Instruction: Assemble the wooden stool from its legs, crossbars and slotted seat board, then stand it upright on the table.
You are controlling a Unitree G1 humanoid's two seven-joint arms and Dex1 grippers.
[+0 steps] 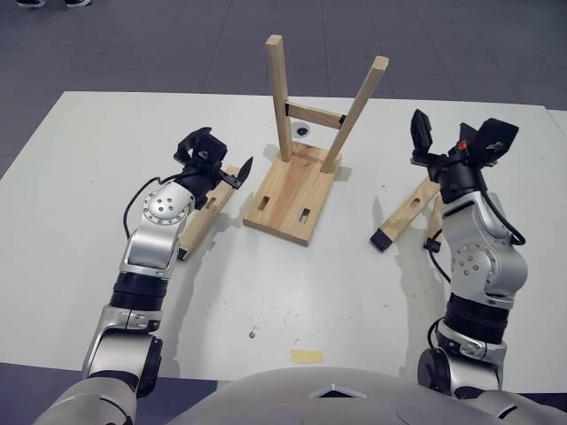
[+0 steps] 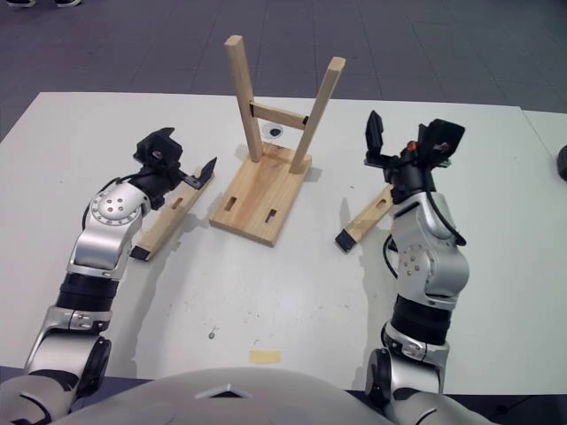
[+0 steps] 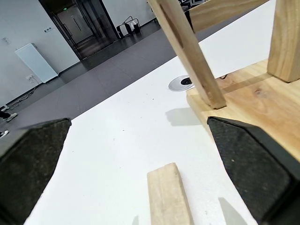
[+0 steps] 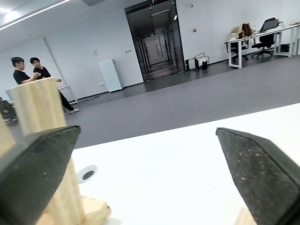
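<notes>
My left gripper [image 1: 221, 158] gapes wide over the far end of the left loose leg [image 1: 205, 217]. The seat board [image 1: 288, 195], with upright legs [image 1: 279, 97] and crossbar [image 1: 314, 115], lies just to its right. My right gripper [image 1: 456, 133], also spread wide, hangs near the right loose leg [image 1: 403, 217], with bare table [image 1: 532, 168] between it and the right edge.

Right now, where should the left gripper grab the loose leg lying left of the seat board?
Grip the loose leg across its two long side faces, near its far end, coming down from above. It lies flat on the table, so only the sides are free, and the open left gripper hangs over that end, a finger to either side.
</notes>
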